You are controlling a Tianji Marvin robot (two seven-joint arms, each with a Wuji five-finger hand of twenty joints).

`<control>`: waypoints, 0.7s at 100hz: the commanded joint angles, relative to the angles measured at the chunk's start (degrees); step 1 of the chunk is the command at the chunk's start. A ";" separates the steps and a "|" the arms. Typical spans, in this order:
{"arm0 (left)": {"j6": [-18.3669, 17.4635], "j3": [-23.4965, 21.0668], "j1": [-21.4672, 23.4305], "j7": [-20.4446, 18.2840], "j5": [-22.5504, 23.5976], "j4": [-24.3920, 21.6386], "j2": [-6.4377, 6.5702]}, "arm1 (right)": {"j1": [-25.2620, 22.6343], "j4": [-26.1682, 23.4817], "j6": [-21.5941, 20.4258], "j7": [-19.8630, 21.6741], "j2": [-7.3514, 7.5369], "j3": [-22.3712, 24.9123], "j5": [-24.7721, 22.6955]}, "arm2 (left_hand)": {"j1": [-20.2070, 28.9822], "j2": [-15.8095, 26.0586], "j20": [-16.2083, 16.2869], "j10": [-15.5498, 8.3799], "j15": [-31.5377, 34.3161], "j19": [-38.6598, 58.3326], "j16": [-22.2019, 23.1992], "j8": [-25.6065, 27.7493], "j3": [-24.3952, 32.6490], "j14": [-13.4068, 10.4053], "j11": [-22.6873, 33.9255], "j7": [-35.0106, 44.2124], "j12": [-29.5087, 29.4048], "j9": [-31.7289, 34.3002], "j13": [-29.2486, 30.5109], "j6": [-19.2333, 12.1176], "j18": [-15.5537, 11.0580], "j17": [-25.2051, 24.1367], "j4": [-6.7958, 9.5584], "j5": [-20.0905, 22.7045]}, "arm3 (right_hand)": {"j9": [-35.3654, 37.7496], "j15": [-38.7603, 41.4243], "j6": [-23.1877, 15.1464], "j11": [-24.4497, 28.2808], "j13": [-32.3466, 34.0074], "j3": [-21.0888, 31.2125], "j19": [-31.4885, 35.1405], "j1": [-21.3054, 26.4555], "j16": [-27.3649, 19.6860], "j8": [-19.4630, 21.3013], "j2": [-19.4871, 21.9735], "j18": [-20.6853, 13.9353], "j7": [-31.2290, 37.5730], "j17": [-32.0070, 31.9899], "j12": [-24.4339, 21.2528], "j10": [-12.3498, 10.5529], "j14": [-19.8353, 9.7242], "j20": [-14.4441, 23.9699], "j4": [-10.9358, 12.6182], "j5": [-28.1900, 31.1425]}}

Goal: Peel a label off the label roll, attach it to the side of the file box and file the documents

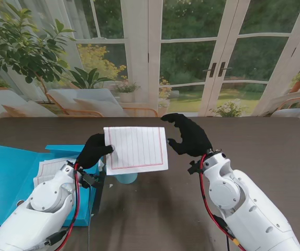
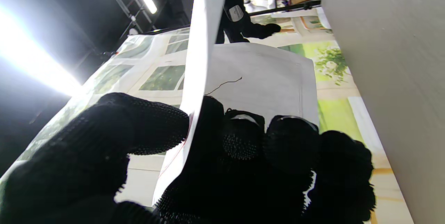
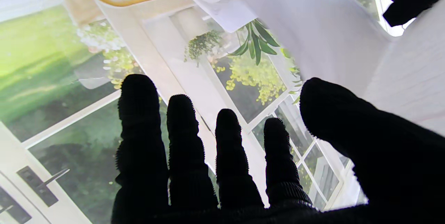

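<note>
Nearest me, left of the sheet: the blue file box [image 1: 6, 178] lies opened flat on the desk [image 1: 265, 141], a paper [image 1: 47, 170] already in it, so it is ready to take more documents.
Left hand: the left hand [image 1: 93, 150] pinches the sheet's left edge, thumb on one face and fingers [image 2: 243, 140] on the other; the left wrist view shows the paper running edge-on between them. That side grip leaves the far side free for the other hand.
Sheet: the lined sheet [image 1: 136, 149], red-bordered, is held up off the desk between the two hands, its printed face toward the stand camera. Held aloft like this, it can be passed over or swung left toward the box.
Under the sheet: a pale blue round thing [image 1: 126, 178] peeps out at its near edge; possibly the label roll, but I cannot tell.
Right hand: the right hand [image 1: 189, 135] hangs just right of the sheet, fingers [image 3: 180, 140] spread and curled, holding nothing; apparently it has just let go of the right edge, leaving the sheet to the left hand.
Label: none can be made out on the box's side.
Step, as I judge it: filing the documents.
</note>
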 commanded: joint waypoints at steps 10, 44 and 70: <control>2.46 -5.20 3.46 -2.55 1.89 -3.46 2.38 | 0.28 0.32 -0.49 1.04 0.48 0.75 -0.34 | 4.05 -2.16 -0.53 -6.73 1.85 4.58 0.52 -0.70 4.62 -0.23 1.97 1.77 0.62 1.76 0.40 3.13 -0.01 -0.41 3.52 0.17 | -2.87 -1.21 -1.25 0.56 -3.61 -1.87 -2.68 -3.01 -1.13 -1.28 -3.41 -1.74 -1.22 -27.83 -1.21 0.14 -0.99 -0.59 -0.06 -1.87; 8.53 -18.79 11.33 -6.75 7.65 -10.19 4.41 | -1.06 -1.31 -2.15 1.37 0.53 2.26 0.30 | 4.03 -2.17 -0.62 -6.38 2.54 3.70 1.22 -0.95 4.64 0.00 1.40 1.98 2.15 1.53 -1.00 3.09 -0.48 -1.86 3.52 -0.57 | 0.08 -0.87 -2.01 0.61 -1.99 -2.09 -3.30 -3.12 -1.16 -1.78 -1.91 -1.82 -1.54 -27.43 -1.38 0.08 -0.89 0.42 0.12 1.22; 13.97 -26.36 16.69 -5.88 13.53 -11.39 4.59 | -2.38 -2.54 -3.31 1.86 0.49 2.78 1.49 | 4.60 -2.45 -0.48 -5.96 2.73 3.26 1.44 -1.46 4.24 0.28 0.71 2.06 3.12 1.51 -1.62 2.95 -0.88 -2.66 2.66 -0.77 | 1.85 -0.76 -2.36 0.27 -0.51 -2.10 -3.51 -3.14 -1.15 -1.81 -1.50 -1.68 -1.74 -26.60 -1.43 -0.23 -0.84 0.83 0.22 2.33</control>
